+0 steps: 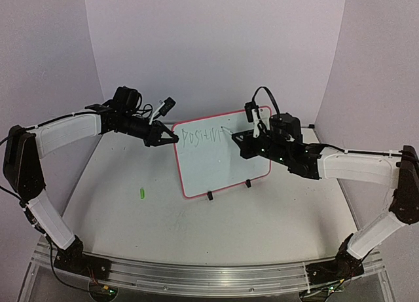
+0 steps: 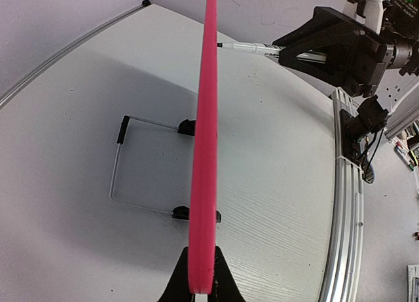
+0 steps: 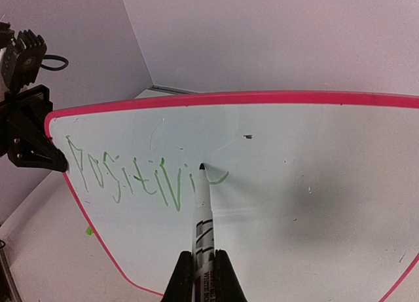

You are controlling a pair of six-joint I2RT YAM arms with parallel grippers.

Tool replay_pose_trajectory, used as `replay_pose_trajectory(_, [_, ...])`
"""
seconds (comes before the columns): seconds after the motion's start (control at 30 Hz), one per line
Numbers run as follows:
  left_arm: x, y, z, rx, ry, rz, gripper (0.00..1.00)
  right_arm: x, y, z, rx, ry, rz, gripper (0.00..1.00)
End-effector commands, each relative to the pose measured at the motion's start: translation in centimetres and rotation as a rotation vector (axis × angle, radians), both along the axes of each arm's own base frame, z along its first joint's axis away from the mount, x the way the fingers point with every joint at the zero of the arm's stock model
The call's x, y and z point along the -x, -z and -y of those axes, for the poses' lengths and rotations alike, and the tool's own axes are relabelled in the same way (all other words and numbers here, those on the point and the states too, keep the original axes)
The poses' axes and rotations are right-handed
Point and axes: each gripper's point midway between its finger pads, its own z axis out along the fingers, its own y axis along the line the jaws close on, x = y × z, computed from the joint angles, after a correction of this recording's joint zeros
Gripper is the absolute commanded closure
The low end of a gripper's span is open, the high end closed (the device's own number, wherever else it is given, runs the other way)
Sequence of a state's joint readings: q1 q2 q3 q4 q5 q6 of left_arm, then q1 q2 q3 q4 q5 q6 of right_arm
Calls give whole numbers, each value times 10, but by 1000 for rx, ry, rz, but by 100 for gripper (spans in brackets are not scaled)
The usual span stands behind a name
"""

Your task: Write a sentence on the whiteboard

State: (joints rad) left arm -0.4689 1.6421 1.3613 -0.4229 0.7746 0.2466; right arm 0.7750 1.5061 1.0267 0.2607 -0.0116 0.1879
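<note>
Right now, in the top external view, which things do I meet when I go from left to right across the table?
A small green object → left gripper → the sentence → right gripper with the marker.

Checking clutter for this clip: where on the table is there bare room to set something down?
The widest bare patch is table between the whiteboard and the near rail, right of the small green piece. Crowded: the board's left edge, clamped by the left gripper, and its face, where the right gripper holds the marker.
</note>
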Motion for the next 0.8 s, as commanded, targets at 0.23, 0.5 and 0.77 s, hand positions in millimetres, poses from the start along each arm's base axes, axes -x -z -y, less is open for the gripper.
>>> replay_pose_trajectory(0.23, [7, 11, 1, -59, 7, -6, 100, -9, 2, 5, 11, 57, -2, 100])
replay_pose_trajectory(0.5, [7, 10, 2, -58, 8, -4, 100, -2, 25, 9, 26, 54, -59, 100])
replay_pose_trajectory(0.77, [7, 9, 2, -56, 9, -3, 100, 2, 42, 11, 38, 52, -100, 100])
